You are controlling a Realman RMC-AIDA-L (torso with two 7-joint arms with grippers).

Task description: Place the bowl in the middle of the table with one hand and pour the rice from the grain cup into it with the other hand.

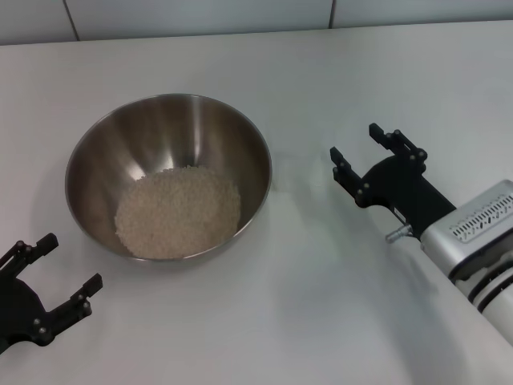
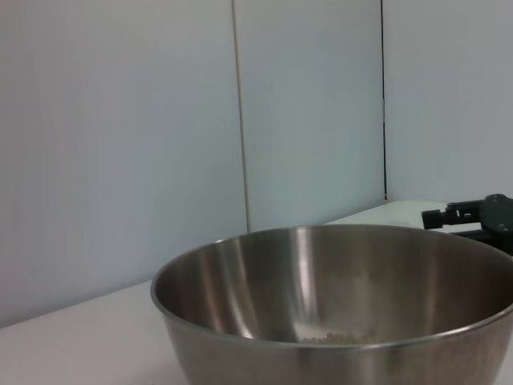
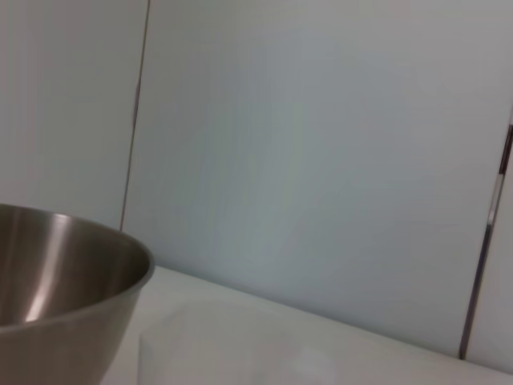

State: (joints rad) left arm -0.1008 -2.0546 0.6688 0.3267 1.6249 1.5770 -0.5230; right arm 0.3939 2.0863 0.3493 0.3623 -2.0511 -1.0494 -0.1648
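The steel bowl [image 1: 172,128] stands left of the middle of the white table [image 1: 321,305]. A heap of rice [image 1: 178,210] lies in its bottom. My left gripper [image 1: 73,260] is open just off the bowl's near-left side and holds nothing. My right gripper [image 1: 354,140] is open to the bowl's right, a short gap away, and is also empty. In the right wrist view, a faint frosted shape that looks like the grain cup [image 3: 224,349] stands on the table beside the bowl [image 3: 56,281]. The left wrist view shows the bowl [image 2: 321,281] close up, with the right gripper [image 2: 481,216] beyond it.
A pale panelled wall [image 1: 240,16] runs along the table's far edge. Bare white tabletop lies in front of the bowl and behind it.
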